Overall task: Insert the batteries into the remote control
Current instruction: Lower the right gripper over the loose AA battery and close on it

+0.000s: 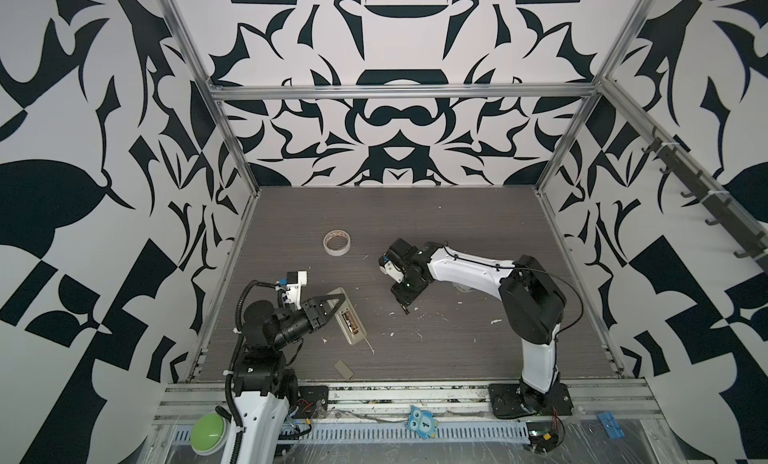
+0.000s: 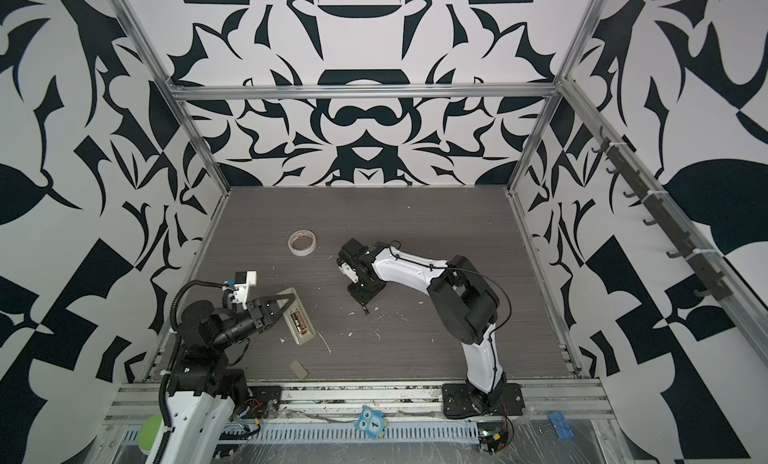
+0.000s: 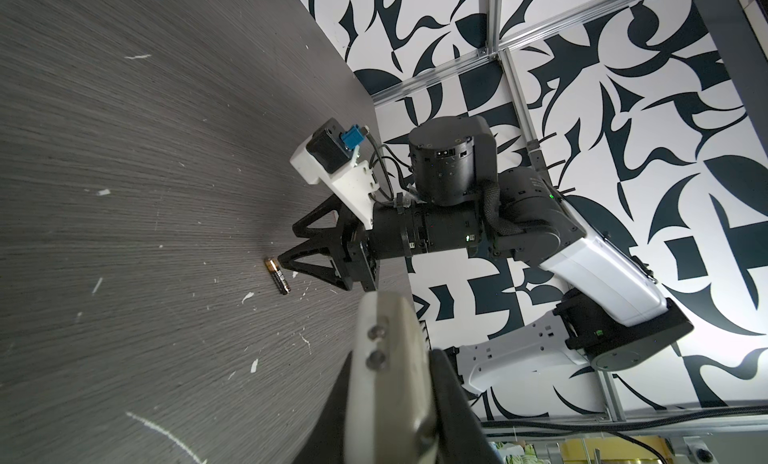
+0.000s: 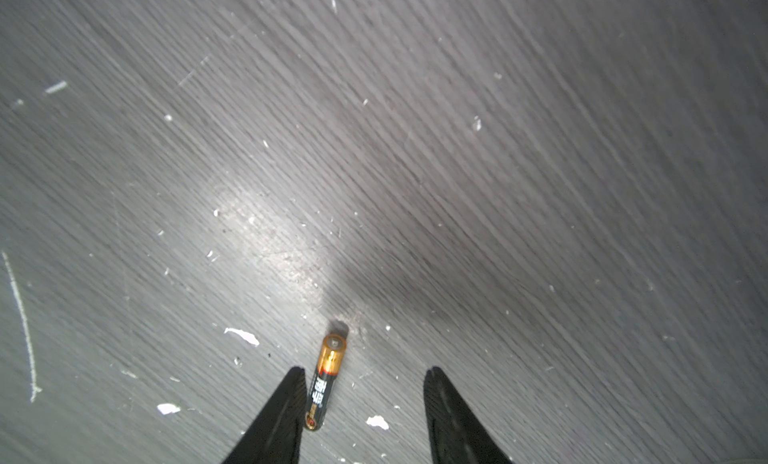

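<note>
My left gripper is shut on the remote control, which it holds by its top and bottom faces, beige back up. The battery bay is open, with a dark, copper-tipped battery inside. In the left wrist view the remote control fills the space between the jaws. A second battery lies flat on the table. My right gripper is open and straddles it. One fingertip is right beside the battery and the other stands well clear. In both top views this gripper points down at the battery.
A small beige cover plate lies near the front edge below the remote. A tape roll sits further back, left of the middle. White scraps are scattered over the dark table. Metal frame rails border it.
</note>
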